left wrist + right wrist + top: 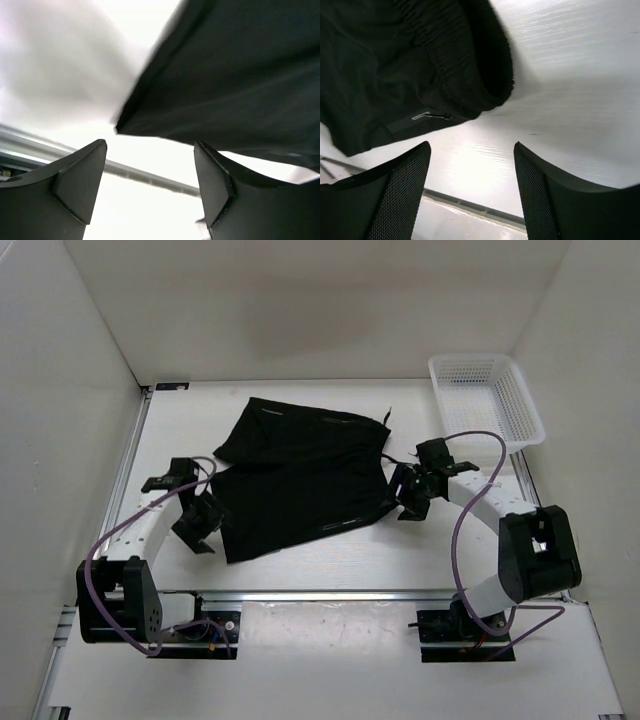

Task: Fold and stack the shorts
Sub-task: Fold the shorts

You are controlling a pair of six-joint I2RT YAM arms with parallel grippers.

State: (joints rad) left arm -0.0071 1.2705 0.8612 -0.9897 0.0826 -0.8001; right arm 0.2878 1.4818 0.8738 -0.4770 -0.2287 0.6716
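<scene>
The black shorts (300, 475) lie spread flat in the middle of the white table, waist toward the right, a thin drawstring (387, 417) trailing off the far right corner. My left gripper (200, 523) is open and empty just left of the near left leg corner; that corner (150, 107) shows in the left wrist view. My right gripper (408, 498) is open and empty just right of the waistband. The elastic waistband (465, 65) and a zip pocket (427, 116) show in the right wrist view, above my fingers (402, 190).
A white mesh basket (487, 398) stands at the back right, beside the right wall. White walls close in the left, back and right. A metal rail (320, 593) runs along the table's near edge. Purple cables loop off both arms.
</scene>
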